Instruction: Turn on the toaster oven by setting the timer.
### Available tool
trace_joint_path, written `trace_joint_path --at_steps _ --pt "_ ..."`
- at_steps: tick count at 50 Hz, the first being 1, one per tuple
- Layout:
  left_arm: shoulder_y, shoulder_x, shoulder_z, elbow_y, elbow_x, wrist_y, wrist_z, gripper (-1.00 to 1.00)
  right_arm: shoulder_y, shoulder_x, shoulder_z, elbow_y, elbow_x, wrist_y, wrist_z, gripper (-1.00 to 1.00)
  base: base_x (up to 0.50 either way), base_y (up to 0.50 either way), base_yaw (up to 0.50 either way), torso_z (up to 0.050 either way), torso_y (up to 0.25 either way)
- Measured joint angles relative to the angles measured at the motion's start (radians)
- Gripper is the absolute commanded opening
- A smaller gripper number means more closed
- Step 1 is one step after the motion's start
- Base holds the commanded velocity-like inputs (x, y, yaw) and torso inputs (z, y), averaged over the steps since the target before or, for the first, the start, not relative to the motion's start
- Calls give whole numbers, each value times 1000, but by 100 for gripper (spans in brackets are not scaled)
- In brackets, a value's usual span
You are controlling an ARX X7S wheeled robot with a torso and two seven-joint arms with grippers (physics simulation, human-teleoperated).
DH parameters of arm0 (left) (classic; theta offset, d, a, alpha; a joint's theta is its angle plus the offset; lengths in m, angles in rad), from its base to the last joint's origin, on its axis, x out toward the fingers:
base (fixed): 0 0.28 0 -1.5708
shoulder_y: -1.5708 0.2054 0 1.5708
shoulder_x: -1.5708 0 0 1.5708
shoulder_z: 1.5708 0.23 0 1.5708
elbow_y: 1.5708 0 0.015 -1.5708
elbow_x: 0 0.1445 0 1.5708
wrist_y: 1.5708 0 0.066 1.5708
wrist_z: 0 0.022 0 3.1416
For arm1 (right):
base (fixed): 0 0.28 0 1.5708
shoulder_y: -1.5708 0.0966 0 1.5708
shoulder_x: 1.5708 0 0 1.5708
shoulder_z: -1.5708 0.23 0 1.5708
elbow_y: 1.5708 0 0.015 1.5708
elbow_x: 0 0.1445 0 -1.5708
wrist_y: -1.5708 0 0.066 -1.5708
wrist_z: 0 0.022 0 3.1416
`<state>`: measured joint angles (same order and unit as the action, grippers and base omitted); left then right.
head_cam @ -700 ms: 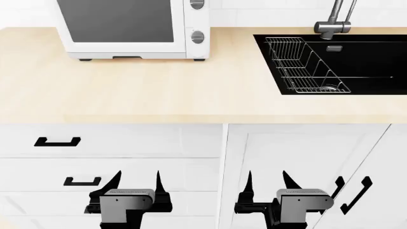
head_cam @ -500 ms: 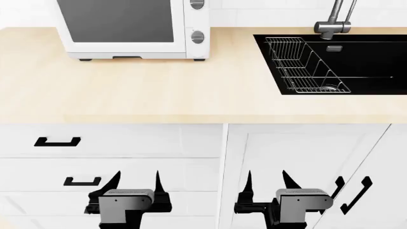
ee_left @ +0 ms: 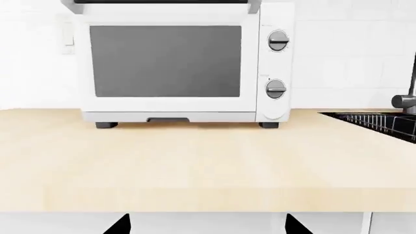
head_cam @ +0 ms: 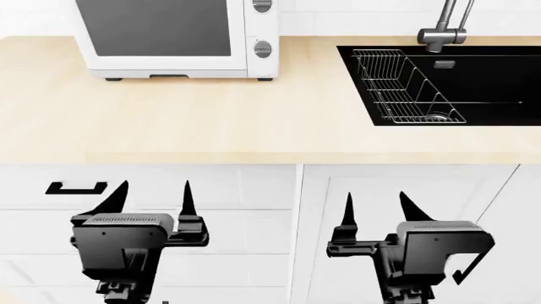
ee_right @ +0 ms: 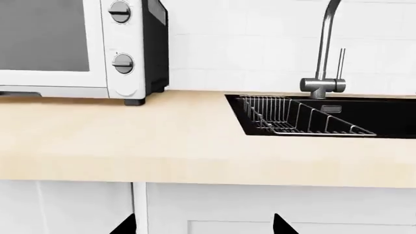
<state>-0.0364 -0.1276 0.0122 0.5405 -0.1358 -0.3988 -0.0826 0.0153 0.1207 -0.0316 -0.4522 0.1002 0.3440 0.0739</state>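
Observation:
The white toaster oven [head_cam: 161, 38] with a dark glass door stands at the back left of the wooden counter; it also shows in the left wrist view [ee_left: 165, 63] and the right wrist view [ee_right: 58, 44]. Its timer [head_cam: 263, 49], the lower silver knob, shows in the left wrist view [ee_left: 275, 88] and the right wrist view [ee_right: 122, 63]. A like knob [ee_left: 278, 40] sits above it. My left gripper [head_cam: 152, 193] and right gripper [head_cam: 376, 202] are open and empty, in front of the cabinet fronts below the counter edge, far from the oven.
A black sink [head_cam: 473, 82] with a wire rack [head_cam: 406, 85] and a faucet [head_cam: 444, 28] is set in the counter at the right. White drawers with black handles [head_cam: 75, 187] and cabinet doors lie below the counter edge [head_cam: 270, 158].
Both grippers have risen toward the counter edge; the left one has also shifted left and the right one slightly right. The oven and sink have not moved.

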Motion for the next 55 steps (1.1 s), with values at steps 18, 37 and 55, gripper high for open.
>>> trace_joint_path --at_steps 18,37,55 --pt "-253 -41 -116 292 -210 -516 -19 100 185 73 57 -312 107 434 11 100 0 0 0 0 0" --pt "-568 -63 -381 407 -658 -1024 -184 100 489 90 181 -481 272 935 2 100 0 0 0 0 0" --pt "-679 -147 -486 318 -1198 -1098 -568 100 630 101 295 -480 533 1160 139 100 0 0 0 0 0"
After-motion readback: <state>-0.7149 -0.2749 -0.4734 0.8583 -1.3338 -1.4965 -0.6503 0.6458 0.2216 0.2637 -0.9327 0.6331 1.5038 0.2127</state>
